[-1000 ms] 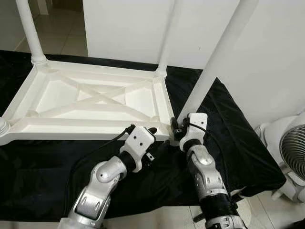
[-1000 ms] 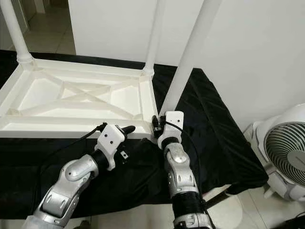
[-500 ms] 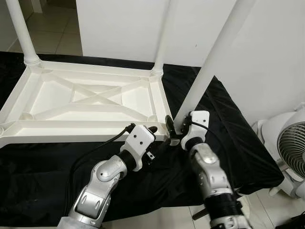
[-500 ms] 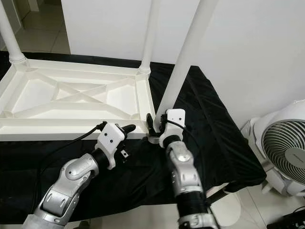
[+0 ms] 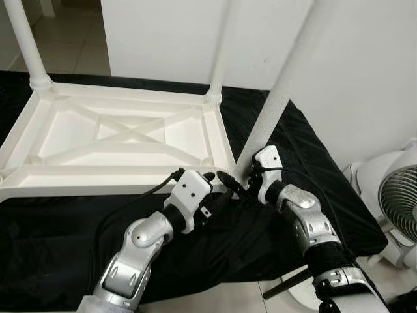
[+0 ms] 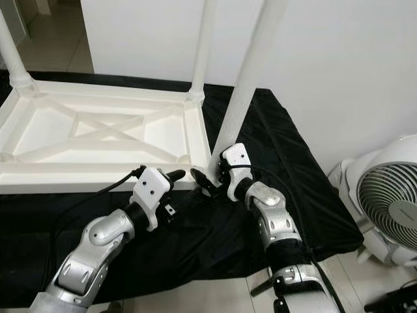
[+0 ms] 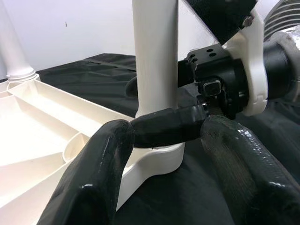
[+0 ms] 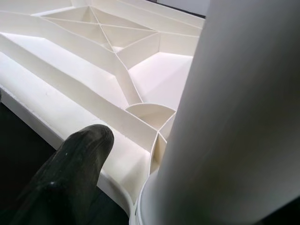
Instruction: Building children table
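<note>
Upturned table on cloth, near-right leg between both end effectors, fan right.

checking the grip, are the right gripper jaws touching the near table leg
Not gripping. In the left wrist view the right gripper has one black finger passing in front of the base of the near table leg.

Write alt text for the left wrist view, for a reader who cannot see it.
A white table leg stands upright in the corner socket of an upturned white table frame lying on black cloth. The right gripper straddles the leg near its base, one black finger crossing its front. The left gripper's two black fingers sit open in the foreground.
</note>
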Controlling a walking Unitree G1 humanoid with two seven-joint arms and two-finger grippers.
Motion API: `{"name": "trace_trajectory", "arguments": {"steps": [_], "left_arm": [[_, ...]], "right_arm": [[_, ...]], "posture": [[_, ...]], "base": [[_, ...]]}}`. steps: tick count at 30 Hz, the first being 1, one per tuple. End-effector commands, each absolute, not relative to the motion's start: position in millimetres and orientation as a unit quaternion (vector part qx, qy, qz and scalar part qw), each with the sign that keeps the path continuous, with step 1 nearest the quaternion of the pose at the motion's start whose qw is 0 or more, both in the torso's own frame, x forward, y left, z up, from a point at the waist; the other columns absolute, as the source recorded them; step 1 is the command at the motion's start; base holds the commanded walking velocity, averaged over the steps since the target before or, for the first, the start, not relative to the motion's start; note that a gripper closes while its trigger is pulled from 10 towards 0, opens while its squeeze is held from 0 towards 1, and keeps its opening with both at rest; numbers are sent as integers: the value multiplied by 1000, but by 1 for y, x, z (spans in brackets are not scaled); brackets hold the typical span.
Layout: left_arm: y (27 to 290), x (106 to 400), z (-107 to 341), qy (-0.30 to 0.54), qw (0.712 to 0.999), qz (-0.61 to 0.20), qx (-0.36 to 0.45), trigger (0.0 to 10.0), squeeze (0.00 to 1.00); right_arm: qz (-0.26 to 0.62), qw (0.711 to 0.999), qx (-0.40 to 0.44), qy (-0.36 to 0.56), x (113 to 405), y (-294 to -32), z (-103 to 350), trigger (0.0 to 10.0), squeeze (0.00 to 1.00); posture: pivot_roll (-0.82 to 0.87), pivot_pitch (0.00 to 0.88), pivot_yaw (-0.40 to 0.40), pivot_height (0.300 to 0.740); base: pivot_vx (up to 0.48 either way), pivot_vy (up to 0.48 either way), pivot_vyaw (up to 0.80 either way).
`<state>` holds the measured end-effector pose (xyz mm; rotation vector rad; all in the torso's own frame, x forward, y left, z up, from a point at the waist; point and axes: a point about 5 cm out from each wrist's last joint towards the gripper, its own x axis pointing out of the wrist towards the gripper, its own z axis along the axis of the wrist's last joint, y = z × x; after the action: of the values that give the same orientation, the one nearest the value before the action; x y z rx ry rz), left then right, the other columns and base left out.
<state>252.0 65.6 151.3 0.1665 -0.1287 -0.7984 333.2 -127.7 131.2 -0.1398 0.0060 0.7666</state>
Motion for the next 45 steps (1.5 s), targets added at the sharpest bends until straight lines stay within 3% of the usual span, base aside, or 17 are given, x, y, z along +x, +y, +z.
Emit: {"name": "trace_trajectory", "arguments": {"steps": [1,3,4,5,20,21,25,32,35,38,45], "left_arm": [[64,254,151,-58,916,-388,81,10000,0],[64,254,151,-58,916,-388,81,10000,0],[64,255,151,-59,916,-388,82,10000,0],[64,255,152,-60,916,-389,82,10000,0],[63,255,153,-62,915,-390,81,10000,0],[62,254,152,-62,914,-392,80,10000,0],[61,254,152,-62,913,-395,79,10000,0],[59,250,150,-60,911,-400,76,10000,0],[58,250,150,-60,911,-401,75,10000,0],[58,249,149,-58,910,-403,75,10000,0],[58,248,148,-57,908,-408,75,10000,0]], "right_arm": [[385,920,-77,11,336,-130,129,10000,0],[390,917,-80,13,337,-130,129,10000,0],[399,913,-81,16,340,-131,128,4627,0],[404,911,-84,19,343,-132,128,0,0],[415,906,-73,31,344,-138,122,0,0],[407,910,-69,34,343,-139,119,10000,0],[398,914,-67,35,343,-139,116,10000,0],[273,961,-36,-12,328,-128,116,10000,0],[262,964,-34,-16,326,-127,116,10000,0],[178,984,-14,-15,320,-125,115,10000,0],[39,999,-11,-8,316,-128,112,10000,0]], "posture": [[171,0,-120,740],[171,0,-120,740],[170,0,-119,740],[172,0,-119,740],[173,0,-121,740],[168,0,-119,740],[166,0,-119,740],[157,0,-125,740],[157,0,-125,740],[156,0,-123,740],[157,0,-122,740]], "base": [[0,0,0],[0,0,0],[0,0,0],[0,0,0],[0,0,0],[0,0,0],[0,0,0],[0,0,0],[0,0,0],[0,0,0],[0,0,0]]}}
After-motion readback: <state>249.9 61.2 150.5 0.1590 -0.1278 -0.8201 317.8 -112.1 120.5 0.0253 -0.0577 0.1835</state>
